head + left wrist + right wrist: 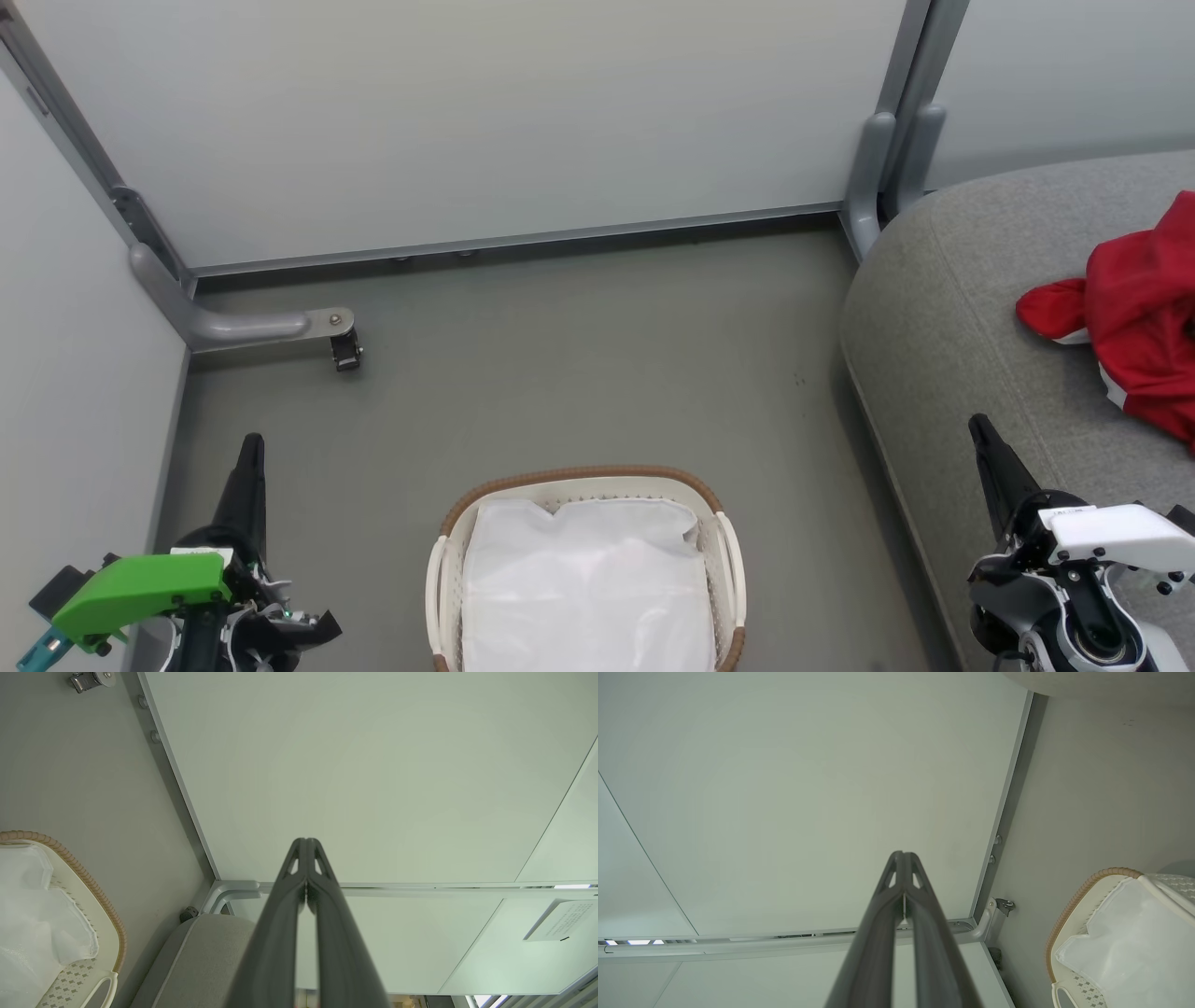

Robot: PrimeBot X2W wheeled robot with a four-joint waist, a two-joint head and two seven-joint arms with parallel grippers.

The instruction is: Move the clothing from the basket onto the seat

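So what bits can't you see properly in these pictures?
- The clothing: in the head view the right edge cuts it off, so its full shape is unknown.
- The basket: in the head view the bottom edge cuts off its near end, and the white liner hides anything underneath.
- The wall notice: in the left wrist view its writing is too small to read.

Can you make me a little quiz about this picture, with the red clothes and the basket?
1. True or false: the bright red fabric clothing lies on the large grey upholstered sofa seat.
2. What shows inside the oval white plastic basket with the brown woven rim? A) red clothing B) a plain white cloth liner C) a ball
3. Fill in: the left end effector and the right end effector are both ____, holding nothing.
Key: 1 true; 2 B; 3 shut.
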